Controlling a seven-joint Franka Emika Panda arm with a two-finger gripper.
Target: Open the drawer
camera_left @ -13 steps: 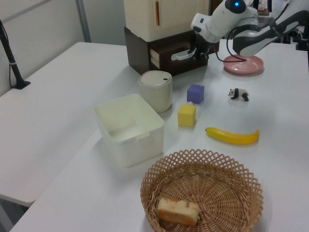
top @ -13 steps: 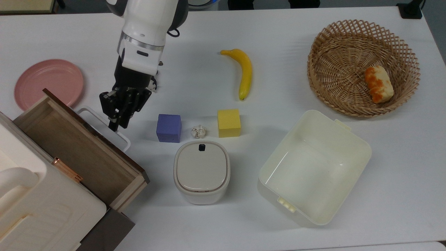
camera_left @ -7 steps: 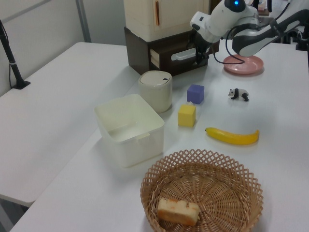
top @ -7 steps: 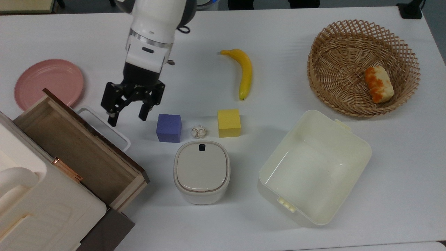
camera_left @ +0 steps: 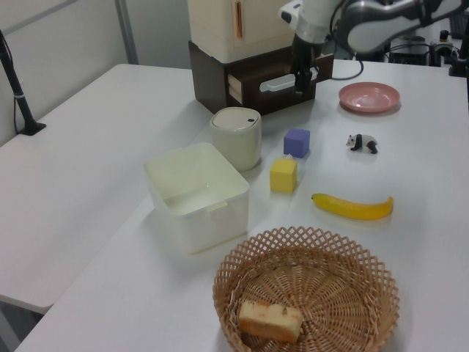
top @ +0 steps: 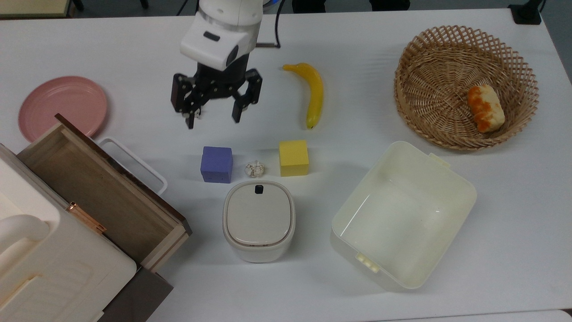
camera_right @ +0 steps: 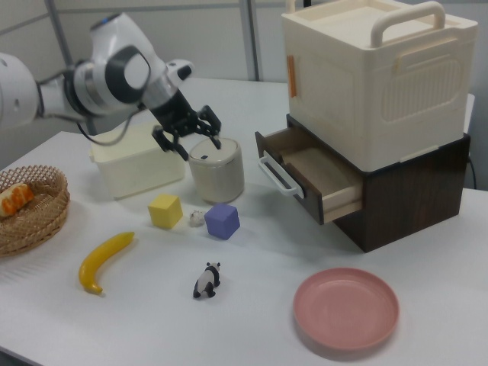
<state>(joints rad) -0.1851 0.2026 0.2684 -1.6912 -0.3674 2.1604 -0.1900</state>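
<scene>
robot lab
white desk [top: 491,268] with toy props: banana [top: 314,91], blocks, panda [camera_right: 206,280]; robot arm [camera_right: 91,80], partition walls behind.

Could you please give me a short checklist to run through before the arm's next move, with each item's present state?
1. Brown wooden drawer pulled out of the cabinet: ok, its inside shows.
2. Drawer's white loop handle free: ok, nothing touches it.
3. Gripper open and empty: ok.
4. Gripper clear of the purple cube and yellow banana: ok in the top view.
5. Gripper's height above the white table: ok, well clear.
</scene>
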